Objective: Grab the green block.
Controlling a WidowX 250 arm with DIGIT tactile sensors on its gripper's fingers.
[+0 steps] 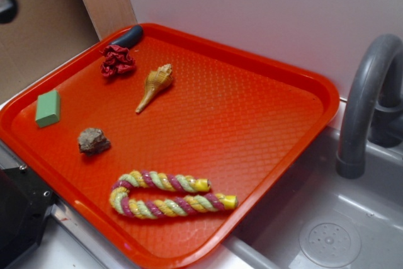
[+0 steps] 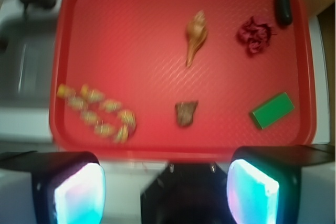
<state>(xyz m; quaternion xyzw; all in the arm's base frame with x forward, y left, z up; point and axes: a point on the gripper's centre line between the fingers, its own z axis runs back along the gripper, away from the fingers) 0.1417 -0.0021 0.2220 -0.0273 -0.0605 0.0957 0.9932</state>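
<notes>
The approach has begun: in the wrist view the robot's gripper (image 2: 167, 192) sits at the bottom of the frame, off the near edge of the orange-red plastic tray (image 2: 157, 145), its jaws spread wide with two glowing pads (image 2: 81, 192) and nothing between them.

Nearest on the tray lie one twisted green-yellow-pink rope (image 2: 100, 115) at lower left, one brown-grey rock (image 2: 186, 113) at centre, and the one pale mint-green flat rectangular block (image 2: 271, 110) at lower right, lying flat and askew, well apart from the rock and near the tray's right rim.

Next, I judge, the gripper must travel forward and rightward over the block, turn to straddle its narrow width, and descend.

Farther off are one tan spiral seashell (image 2: 195, 36), one crumpled dark-red scrunchie (image 2: 254, 35), and one black oblong object (image 2: 284, 4) on the far right corner. Beyond, upper left, lies a grey sink (image 2: 23, 66).
</notes>
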